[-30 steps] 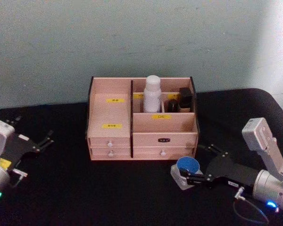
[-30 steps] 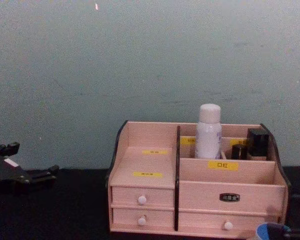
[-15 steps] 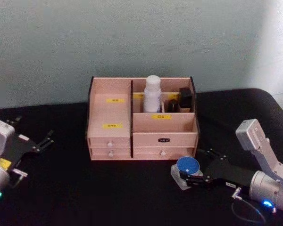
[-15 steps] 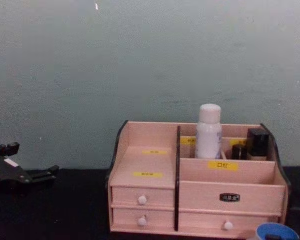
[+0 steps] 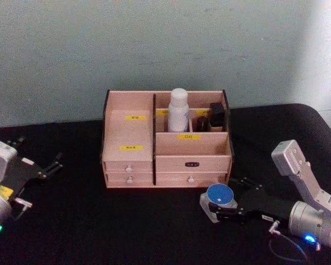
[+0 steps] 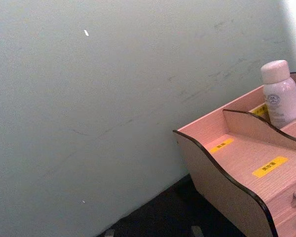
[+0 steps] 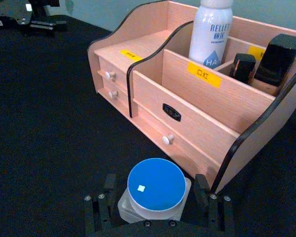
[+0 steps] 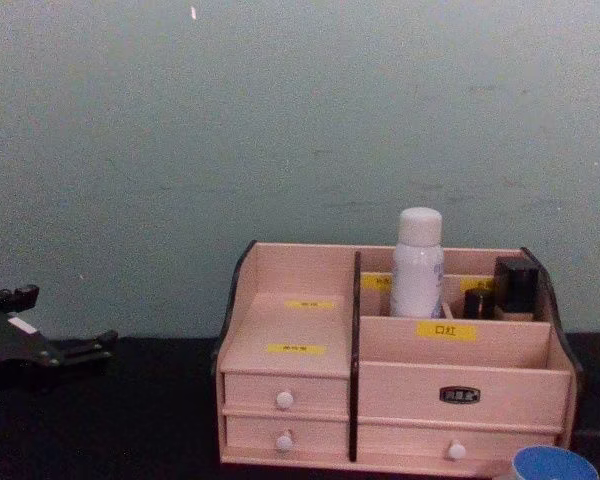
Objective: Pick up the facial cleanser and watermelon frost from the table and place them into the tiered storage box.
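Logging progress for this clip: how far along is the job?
Done: the facial cleanser stands in the rear compartment of the tiered storage box. In hand: the open fingers of the right gripper straddle the blue-lidded watermelon frost jar on the table before the box. Remaining: grip, lift, place it. The left gripper sits parked at left.

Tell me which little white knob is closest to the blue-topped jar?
The knob on the bottom right drawer, under the small dark plate. It sits just behind the jar at the right gripper; the other two knobs are on the left drawers.

Blue-lidded jar [image 5: 219, 194] stands before tiered storage box [image 5: 127, 132].
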Tool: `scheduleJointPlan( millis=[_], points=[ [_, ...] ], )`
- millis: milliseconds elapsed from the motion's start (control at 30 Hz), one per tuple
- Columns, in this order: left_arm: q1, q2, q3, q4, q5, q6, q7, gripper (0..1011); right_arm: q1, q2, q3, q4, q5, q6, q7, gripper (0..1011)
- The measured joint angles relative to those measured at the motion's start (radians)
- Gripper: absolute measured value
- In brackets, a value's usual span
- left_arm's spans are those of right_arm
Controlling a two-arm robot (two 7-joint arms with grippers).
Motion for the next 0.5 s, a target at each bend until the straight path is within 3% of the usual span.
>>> scheduleJointPlan(
  millis=[500],
  points=[
    [0.0, 0.0, 0.0, 0.0, 0.0, 0.0, 0.0, 1001, 0.011, -0.006, -0.014, 0.015, 0.007, 0.016, -0.008, 1000]
  ],
)
